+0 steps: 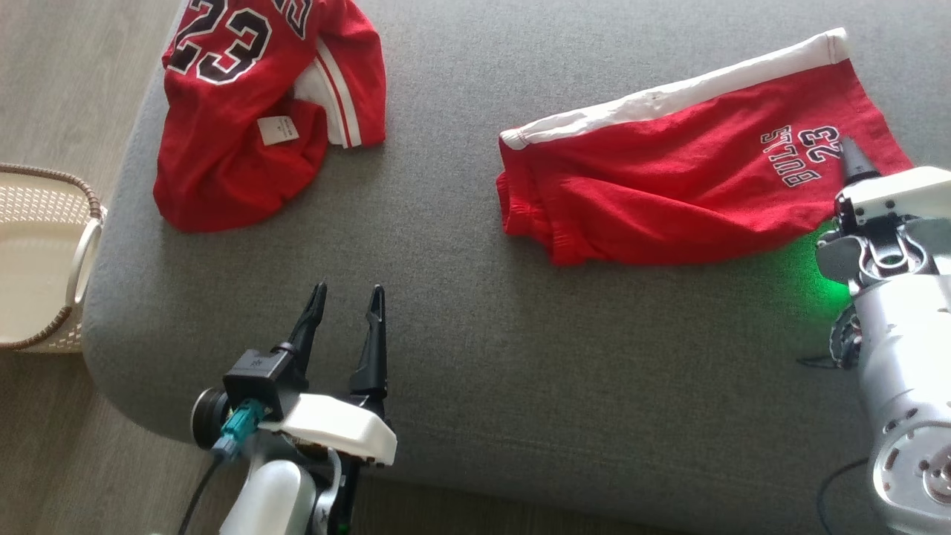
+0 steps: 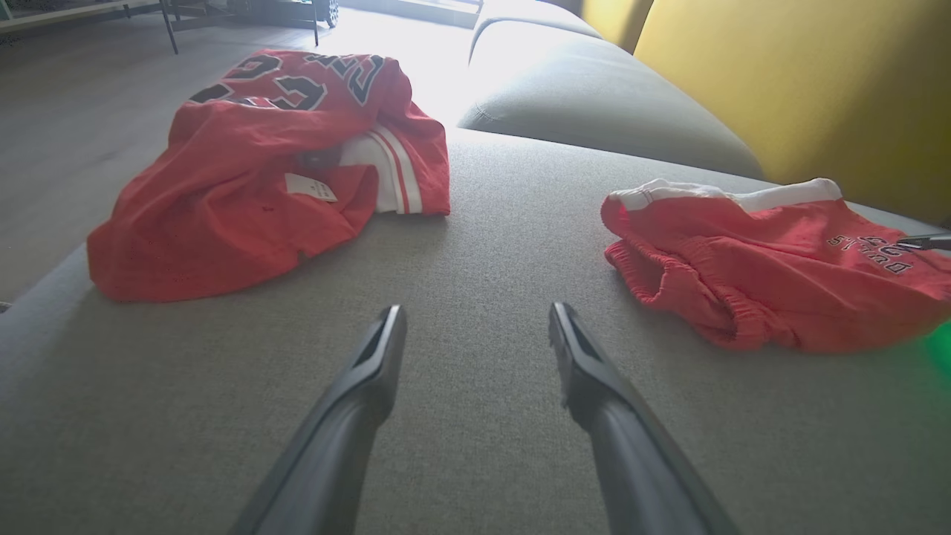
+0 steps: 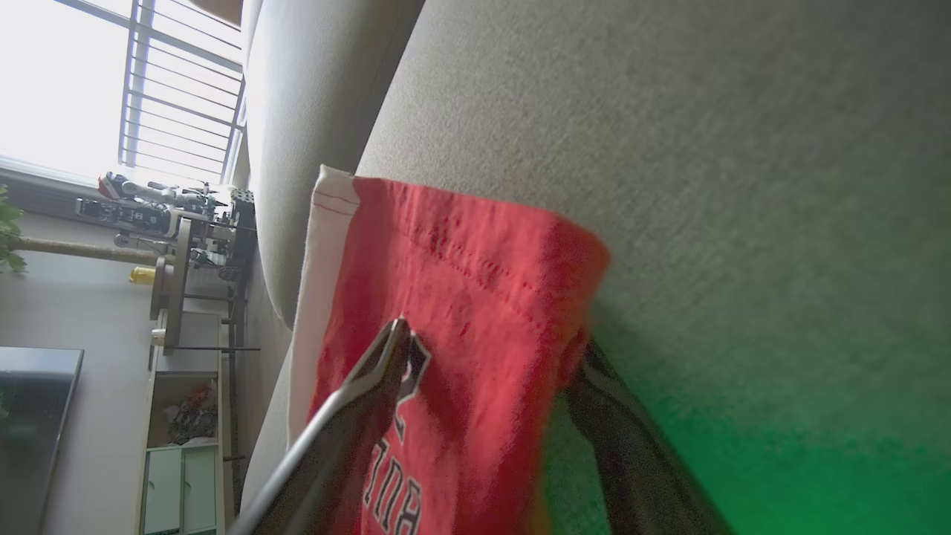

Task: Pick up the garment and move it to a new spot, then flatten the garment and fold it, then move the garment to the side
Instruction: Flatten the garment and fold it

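Counting two garments on the grey fabric sofa cushion [image 1: 461, 319]: one pair of red basketball shorts with a white side stripe and "BULLS 23" lettering [image 1: 669, 193], lying fairly flat at the right, and one crumpled red jersey with black "23" numerals [image 1: 230, 141] at the far left, well apart. One cream woven basket with a brown rim [image 1: 44, 200] stands on the floor off the cushion's left edge. Two pincers. The right pincer [image 3: 494, 349] is spread, straddling the shorts' lettered hem corner: one finger on top by the lettering, the other at the fabric's edge, partly hidden. Its pale arm reaches in from the right. The left pincer [image 1: 349, 290] is spread, holds nothing, and hovers low over bare cushion on the near side, fingers pointing away from the robot, apart from both garments.
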You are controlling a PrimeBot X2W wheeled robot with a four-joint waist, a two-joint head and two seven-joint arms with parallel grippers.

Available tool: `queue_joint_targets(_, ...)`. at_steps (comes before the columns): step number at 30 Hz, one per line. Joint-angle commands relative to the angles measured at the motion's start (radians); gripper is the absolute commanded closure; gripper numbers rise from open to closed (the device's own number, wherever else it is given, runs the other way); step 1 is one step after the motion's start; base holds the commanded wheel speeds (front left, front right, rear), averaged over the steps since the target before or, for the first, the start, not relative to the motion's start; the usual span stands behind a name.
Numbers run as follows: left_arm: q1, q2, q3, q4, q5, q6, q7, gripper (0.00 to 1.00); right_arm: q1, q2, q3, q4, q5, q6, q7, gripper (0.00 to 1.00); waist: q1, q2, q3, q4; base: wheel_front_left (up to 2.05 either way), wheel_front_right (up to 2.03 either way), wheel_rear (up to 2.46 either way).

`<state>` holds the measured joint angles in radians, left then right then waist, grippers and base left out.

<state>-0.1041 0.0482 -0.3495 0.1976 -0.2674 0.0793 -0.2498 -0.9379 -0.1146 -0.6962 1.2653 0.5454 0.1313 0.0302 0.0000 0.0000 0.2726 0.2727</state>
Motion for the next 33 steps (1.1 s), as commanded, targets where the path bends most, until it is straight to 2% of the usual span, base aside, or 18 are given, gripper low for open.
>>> queue_joint_targets(1, -0.025, 0.002, 0.021, -0.03, -0.011, 0.005, -0.012, 0.0, -0.018, 0.064, 0.025, 0.025, 0.009, -0.001, 0.048, 0.0, 0.0, 0.0, 0.006, 0.002, 0.0, 0.0, 0.0)
queue_joint_targets(7, -0.037, 0.002, 0.01, -0.032, -0.017, 0.007, -0.012, 0.0, -0.036, 0.064, 0.067, 0.025, 0.02, -0.001, 0.053, 0.0, 0.0, 0.0, 0.026, 0.006, 0.0, 0.0, 0.0)
queue_joint_targets(8, -0.039, 0.002, 0.008, -0.032, -0.018, 0.008, -0.012, 0.0, -0.034, 0.064, 0.072, 0.025, 0.016, -0.001, 0.049, 0.21, 0.0, 0.0, 0.028, 0.007, 0.0, 0.0, 0.0)
queue_joint_targets(9, -0.039, 0.002, 0.008, -0.032, -0.018, 0.008, -0.012, 0.0, -0.034, 0.064, 0.072, 0.025, 0.016, -0.001, 0.049, 0.21, 0.0, 0.0, 0.028, 0.007, 0.0, 0.0, 0.0)
queue_joint_targets(11, -0.043, 0.002, 0.005, -0.029, -0.021, 0.01, -0.012, 0.0, -0.029, 0.064, 0.078, 0.025, 0.002, -0.001, 0.029, 1.0, 0.0, 0.0, 0.031, 0.01, 0.0, 0.0, 0.0)
queue_joint_targets(21, -0.033, 0.002, 0.013, -0.017, -0.013, 0.009, -0.012, 0.0, -0.013, 0.063, 0.072, 0.025, -0.028, -0.001, -0.073, 1.0, 0.0, 0.0, -0.007, -0.008, 0.0, 0.0, 0.0)
queue_joint_targets(26, -0.021, 0.002, 0.021, -0.014, -0.008, 0.005, -0.012, 0.0, -0.003, 0.035, 0.057, 0.021, -0.035, -0.001, -0.155, 1.0, 0.0, 0.0, -0.036, -0.021, 0.0, 0.0, 0.0)
queue_joint_targets(33, 0.011, 0.002, 0.034, -0.009, -0.004, 0.0, -0.012, 0.0, 0.068, -0.004, -0.043, 0.024, -0.028, -0.001, -0.259, 1.0, 0.0, 0.0, -0.09, -0.046, 0.0, 0.0, 0.0)
